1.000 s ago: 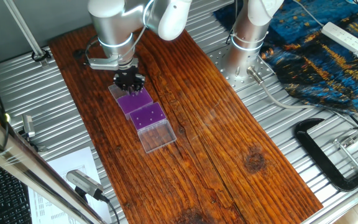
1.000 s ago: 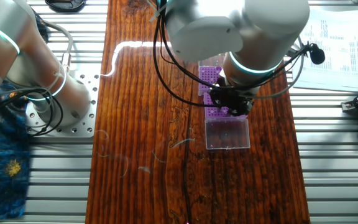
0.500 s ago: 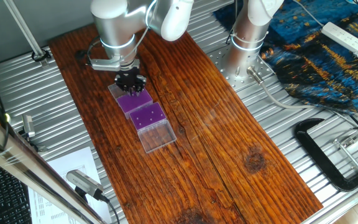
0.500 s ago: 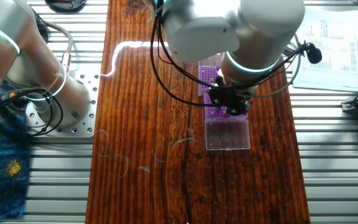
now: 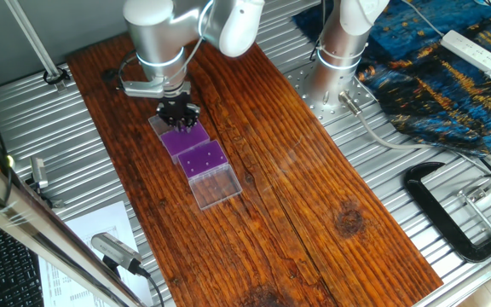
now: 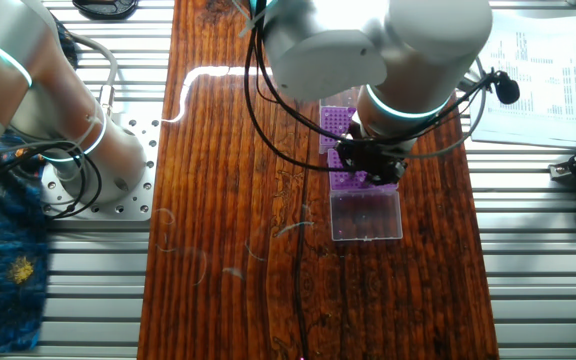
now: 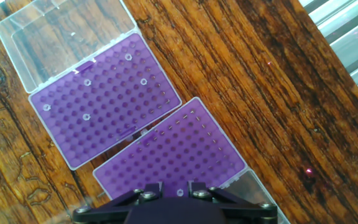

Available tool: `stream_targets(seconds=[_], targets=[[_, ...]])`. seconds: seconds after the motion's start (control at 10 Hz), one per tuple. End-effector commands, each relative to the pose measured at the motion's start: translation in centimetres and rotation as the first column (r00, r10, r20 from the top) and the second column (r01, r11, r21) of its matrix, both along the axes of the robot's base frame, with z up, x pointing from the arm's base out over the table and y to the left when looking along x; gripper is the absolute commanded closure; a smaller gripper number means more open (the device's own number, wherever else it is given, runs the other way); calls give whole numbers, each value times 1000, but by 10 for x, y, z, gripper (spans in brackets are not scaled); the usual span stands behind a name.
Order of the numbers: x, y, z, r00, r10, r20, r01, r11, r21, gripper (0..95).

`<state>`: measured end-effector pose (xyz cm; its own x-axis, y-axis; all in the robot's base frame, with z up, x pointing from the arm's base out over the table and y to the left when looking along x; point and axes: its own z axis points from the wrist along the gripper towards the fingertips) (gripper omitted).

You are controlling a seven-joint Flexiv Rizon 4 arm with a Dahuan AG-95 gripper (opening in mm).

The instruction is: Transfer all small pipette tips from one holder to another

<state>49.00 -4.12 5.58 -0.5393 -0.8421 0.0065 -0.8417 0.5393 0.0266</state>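
Two purple racks lie end to end on the wooden table. The rack with the clear lid (image 7: 64,31) holds several small pipette tips (image 7: 143,81), seen as white rings; it is rack (image 5: 205,159) and rack (image 6: 356,181) in the fixed views. The other rack (image 7: 179,152) lies under my gripper (image 7: 171,190), (image 5: 178,111), (image 6: 371,163). One tip (image 7: 179,193) shows as a ring between my fingers (image 7: 148,190), with a gap on each side of it. The jaws stand apart.
A second robot base (image 5: 335,64) stands at the table's far side, next to a blue cloth (image 5: 433,68). A black clamp (image 5: 450,213) lies on the metal surface. Papers (image 6: 538,70) lie beside the table.
The arm and gripper have held still over the rack since one second ago. The racks have not moved.
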Motion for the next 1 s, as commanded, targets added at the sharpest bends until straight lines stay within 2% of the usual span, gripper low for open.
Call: stream_targets(seconds=[0.1,0.4,0.5,1.0], targets=[[3,0,1,1000,6,-2,-6,1000,-4,950],[5,0,1,1000,16,-3,-16,1000,-8,950],[5,0,2,1000,17,-2,-17,1000,-8,760],[7,-3,3,1000,24,-1,-24,1000,-13,760]])
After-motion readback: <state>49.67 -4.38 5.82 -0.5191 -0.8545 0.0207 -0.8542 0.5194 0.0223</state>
